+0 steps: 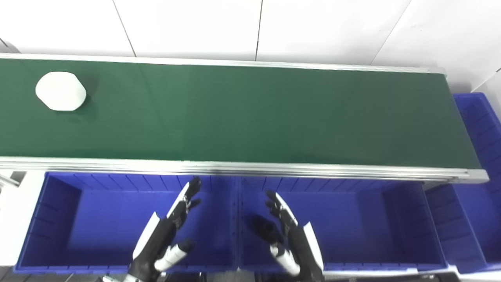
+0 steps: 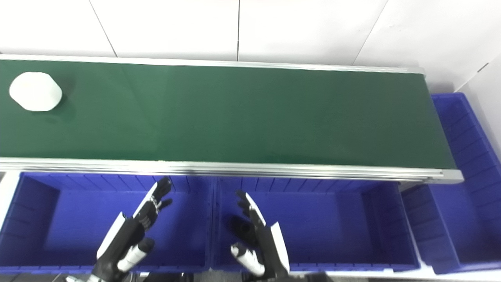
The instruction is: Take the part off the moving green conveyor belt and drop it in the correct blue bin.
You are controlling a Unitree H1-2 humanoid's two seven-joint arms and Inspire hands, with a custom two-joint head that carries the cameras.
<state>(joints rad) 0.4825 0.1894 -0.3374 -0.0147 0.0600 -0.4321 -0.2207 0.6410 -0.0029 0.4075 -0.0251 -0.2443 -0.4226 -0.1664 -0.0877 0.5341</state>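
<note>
A white part [image 1: 60, 91] with flat-cut sides sits at the far left of the green belt [image 1: 254, 113], well apart from both hands. The left hand [image 1: 166, 235] hangs over the left blue bin [image 1: 51, 219], fingers spread, holding nothing. The right hand [image 1: 291, 239] hangs over the middle blue bin [image 1: 372, 219], fingers likewise apart and empty. A third bin [image 1: 479, 156] stands at the belt's right end.

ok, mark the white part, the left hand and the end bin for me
white part [image 1: 60, 91], left eye view, middle of its top face
left hand [image 1: 174, 219], left eye view, back of the hand
end bin [image 1: 479, 117], left eye view, ribbed inner wall past the belt's right end
</note>
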